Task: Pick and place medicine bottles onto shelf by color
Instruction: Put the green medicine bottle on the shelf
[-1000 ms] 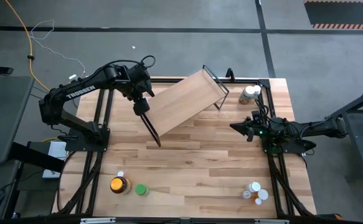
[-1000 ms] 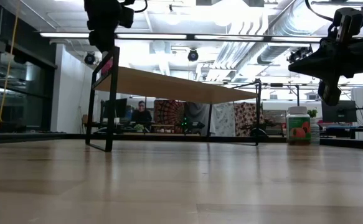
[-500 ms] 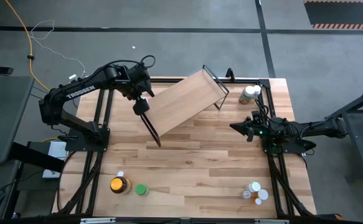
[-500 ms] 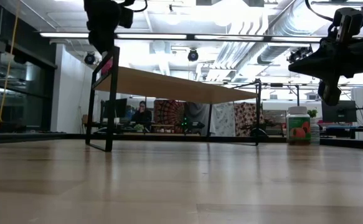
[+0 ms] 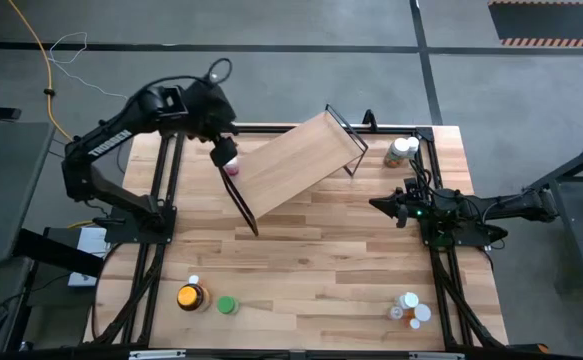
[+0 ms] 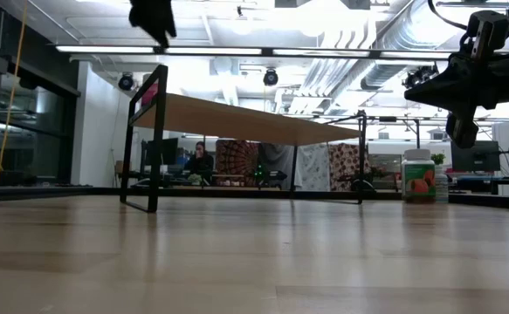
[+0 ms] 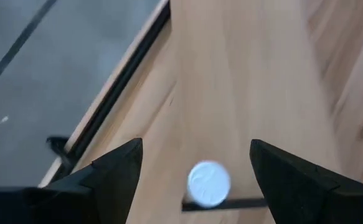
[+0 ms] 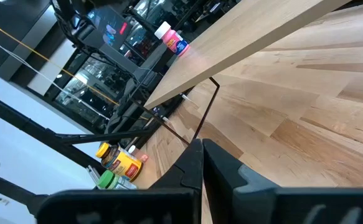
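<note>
The shelf (image 5: 296, 165), a light-wood board on black wire ends, stands slantwise at the table's far middle. A pink bottle with a white cap (image 5: 230, 163) stands on its bottom on the board's left end; it also shows in the left wrist view (image 7: 208, 183) and the right wrist view (image 8: 172, 38). My left gripper (image 7: 197, 146) is open and empty, above the bottle (image 5: 220, 143). My right gripper (image 5: 391, 207) is shut and empty, in the air at the table's right (image 8: 202, 149).
An amber jar with a yellow lid (image 5: 191, 297), a green bottle (image 5: 226, 305) and a small white one (image 5: 193, 282) stand near the front left. Several small bottles (image 5: 411, 309) stand at the front right. A white bottle with a peach label (image 5: 401, 150) stands at the far right.
My left gripper has risen from the shelf's left end and drawn back toward the table's far left. The pink bottle, which it covered before, stands alone on the board. The right arm has kept still.
</note>
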`<state>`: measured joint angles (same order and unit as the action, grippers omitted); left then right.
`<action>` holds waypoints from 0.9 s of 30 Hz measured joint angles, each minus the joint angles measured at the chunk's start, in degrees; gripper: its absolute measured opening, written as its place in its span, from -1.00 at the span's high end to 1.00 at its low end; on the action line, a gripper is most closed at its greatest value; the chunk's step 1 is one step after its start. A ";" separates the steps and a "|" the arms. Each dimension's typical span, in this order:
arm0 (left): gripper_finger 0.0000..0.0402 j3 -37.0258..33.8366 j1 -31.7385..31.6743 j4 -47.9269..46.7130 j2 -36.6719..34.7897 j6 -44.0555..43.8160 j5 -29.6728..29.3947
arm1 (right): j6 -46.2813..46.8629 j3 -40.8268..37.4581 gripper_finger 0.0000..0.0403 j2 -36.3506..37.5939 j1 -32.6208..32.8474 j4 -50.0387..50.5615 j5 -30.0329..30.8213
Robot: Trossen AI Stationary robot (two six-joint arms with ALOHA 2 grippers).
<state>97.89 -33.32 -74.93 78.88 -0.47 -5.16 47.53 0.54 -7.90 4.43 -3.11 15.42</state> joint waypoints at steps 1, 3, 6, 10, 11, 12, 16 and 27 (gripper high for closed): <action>-0.43 -0.21 0.10 1.95 -0.60 -0.56 0.95 | 0.00 0.00 1.00 0.00 0.00 0.00 0.00; -0.42 -2.03 0.61 7.55 -2.55 -0.87 3.47 | 0.00 0.00 1.00 -0.02 0.00 0.00 0.00; -0.40 -7.57 1.80 18.16 -7.05 -0.88 6.50 | 0.00 0.00 1.00 -0.01 0.00 -0.02 0.00; -0.36 -18.28 4.68 32.26 -14.55 -1.43 7.47 | 0.00 0.00 1.00 -0.01 0.00 0.00 0.00; -0.36 -21.48 5.55 35.74 -16.58 -1.54 7.47 | 0.00 0.00 1.00 0.00 -0.02 0.00 0.02; -0.35 -24.83 6.55 39.50 -18.77 -1.78 7.47 | 0.02 0.00 1.00 -0.02 0.00 0.00 0.00; -0.32 -39.70 11.01 56.30 -27.90 -2.57 7.53 | 0.00 0.00 1.00 -0.02 0.00 0.00 0.00; -0.30 -70.14 22.84 91.49 -41.43 -5.33 5.62 | 0.00 0.00 1.00 0.00 -0.02 0.00 0.01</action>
<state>27.75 -10.48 16.55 37.45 -5.80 0.46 47.53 0.54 -7.90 4.40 -3.11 15.43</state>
